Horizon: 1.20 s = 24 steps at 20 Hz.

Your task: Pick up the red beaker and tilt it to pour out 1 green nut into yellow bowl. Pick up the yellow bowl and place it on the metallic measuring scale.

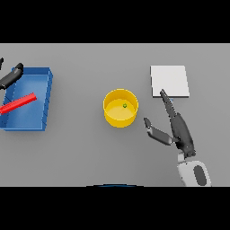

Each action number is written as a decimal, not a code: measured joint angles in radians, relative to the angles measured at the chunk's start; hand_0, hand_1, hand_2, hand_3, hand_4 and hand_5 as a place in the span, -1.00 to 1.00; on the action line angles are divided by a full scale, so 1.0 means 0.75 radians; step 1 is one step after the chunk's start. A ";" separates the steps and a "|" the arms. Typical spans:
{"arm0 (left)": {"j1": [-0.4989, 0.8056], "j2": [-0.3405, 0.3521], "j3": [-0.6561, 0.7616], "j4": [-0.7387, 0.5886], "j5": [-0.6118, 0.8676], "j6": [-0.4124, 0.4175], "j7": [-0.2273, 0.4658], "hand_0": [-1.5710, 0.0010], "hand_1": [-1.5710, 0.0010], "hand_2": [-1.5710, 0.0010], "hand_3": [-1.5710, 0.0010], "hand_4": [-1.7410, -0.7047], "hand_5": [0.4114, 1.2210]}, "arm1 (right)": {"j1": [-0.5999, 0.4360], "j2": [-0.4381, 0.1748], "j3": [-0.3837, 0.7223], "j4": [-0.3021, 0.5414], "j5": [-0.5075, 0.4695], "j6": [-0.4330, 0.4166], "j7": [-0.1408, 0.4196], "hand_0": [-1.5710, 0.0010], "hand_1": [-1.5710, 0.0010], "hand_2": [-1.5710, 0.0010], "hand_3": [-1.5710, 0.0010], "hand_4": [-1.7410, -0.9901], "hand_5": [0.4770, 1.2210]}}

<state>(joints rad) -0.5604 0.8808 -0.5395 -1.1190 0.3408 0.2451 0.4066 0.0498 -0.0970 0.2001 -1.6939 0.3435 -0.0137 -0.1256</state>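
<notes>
A yellow bowl stands at the table's middle with one small green nut inside. The metallic measuring scale, a flat light square, lies to its upper right. My right hand is open to the right of the bowl, fingers straight and pointing toward the scale's near edge, thumb spread toward the bowl, touching neither. A red piece, perhaps the beaker, lies on its side in the blue bin at the left. My left hand shows at the far left edge above the bin.
The blue bin has raised walls and fills the left part of the table. Grey table surface lies between the bin and the bowl and in front of the bowl.
</notes>
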 measured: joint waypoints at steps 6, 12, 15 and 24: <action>0.019 -0.038 0.003 -0.006 0.010 0.037 -0.035 0.99 0.99 0.99 0.99 0.97 -0.38 | -0.261 -0.255 0.176 0.057 0.298 0.217 0.102 1.00 1.00 1.00 1.00 0.39 -0.40; 0.008 -0.032 -0.005 -0.009 0.012 0.011 -0.023 1.00 1.00 1.00 1.00 0.98 -0.34 | -0.554 -0.403 0.411 0.191 0.574 0.402 -0.001 1.00 1.00 1.00 1.00 0.40 -0.39; 0.033 -0.017 0.010 -0.038 0.033 0.013 -0.042 1.00 1.00 1.00 1.00 0.97 -0.33 | -0.658 -0.412 0.495 0.265 0.635 0.470 -0.052 1.00 1.00 1.00 1.00 0.41 -0.39; 0.041 -0.026 0.023 -0.024 0.050 0.010 -0.060 1.00 1.00 1.00 1.00 0.96 -0.32 | -0.917 -0.365 0.650 0.574 0.748 0.597 -0.091 1.00 1.00 1.00 1.00 0.31 -0.38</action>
<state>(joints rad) -0.5300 0.8616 -0.5219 -1.1372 0.3782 0.2525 0.3613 -0.6383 -0.3706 0.6877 -1.2631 0.9048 0.4338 -0.1936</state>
